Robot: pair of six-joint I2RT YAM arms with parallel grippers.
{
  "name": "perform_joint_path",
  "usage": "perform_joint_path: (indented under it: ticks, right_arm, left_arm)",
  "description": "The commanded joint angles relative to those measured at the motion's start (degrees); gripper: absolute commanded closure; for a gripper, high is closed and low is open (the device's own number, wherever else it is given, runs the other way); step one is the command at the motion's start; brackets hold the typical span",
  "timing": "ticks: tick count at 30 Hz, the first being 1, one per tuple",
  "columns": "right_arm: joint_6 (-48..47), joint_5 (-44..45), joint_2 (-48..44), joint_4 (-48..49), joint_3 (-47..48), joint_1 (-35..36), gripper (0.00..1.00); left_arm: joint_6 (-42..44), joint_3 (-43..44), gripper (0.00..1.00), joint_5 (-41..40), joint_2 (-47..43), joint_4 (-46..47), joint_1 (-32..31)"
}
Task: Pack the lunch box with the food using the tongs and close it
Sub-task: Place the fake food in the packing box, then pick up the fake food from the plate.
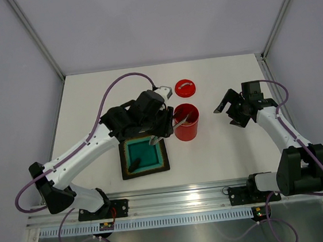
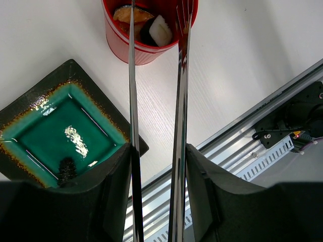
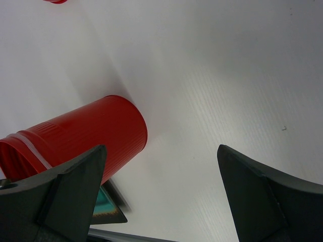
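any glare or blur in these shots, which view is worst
left wrist: white glare patches on the glossy teal centre of the square dark plate, mirror streaks along the long thin silver metal tongs; right wrist: softest, plate corner blurred beside the red cylindrical canister; top external: even light, faint shadows, sharp

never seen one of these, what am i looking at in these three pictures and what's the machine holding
Two robot arms are bolted to a white table. One picture looks down from above; the other two come from cameras on each wrist. The left gripper holds silver tongs, tips at the open red lunch box, which has food pieces inside. Its lid lies beyond it. A dark stick lies on the teal plate. The right gripper is open and empty.
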Motion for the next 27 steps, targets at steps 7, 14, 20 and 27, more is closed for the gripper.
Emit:
perform_joint_path:
  ticks: [7,14,20,27]
  right_arm:
    - [-0.39,0.24,-0.93,0.09,1.26,0.44,0.01]
    - [-0.48,0.41,-0.93,0.26,1.08,0.44,0.00]
    - [-0.83,0.59,-0.76,0.44,1.26,0.44,0.01]
    - [-0.65,0.41,-0.58,1.32,0.20,0.44,0.01]
  left_arm:
    - [0.24,1.81,0.68,0.03,-0.79,3.27,0.14]
    - [1.64,5.33,0.87,1.88,-6.06,0.72,0.14]
    - [4.02,-3.27,0.87,0.05,-15.18,-4.28,0.05]
    - [-1.06,-15.84,0.82,-4.45,-26.17,-17.01,0.05]
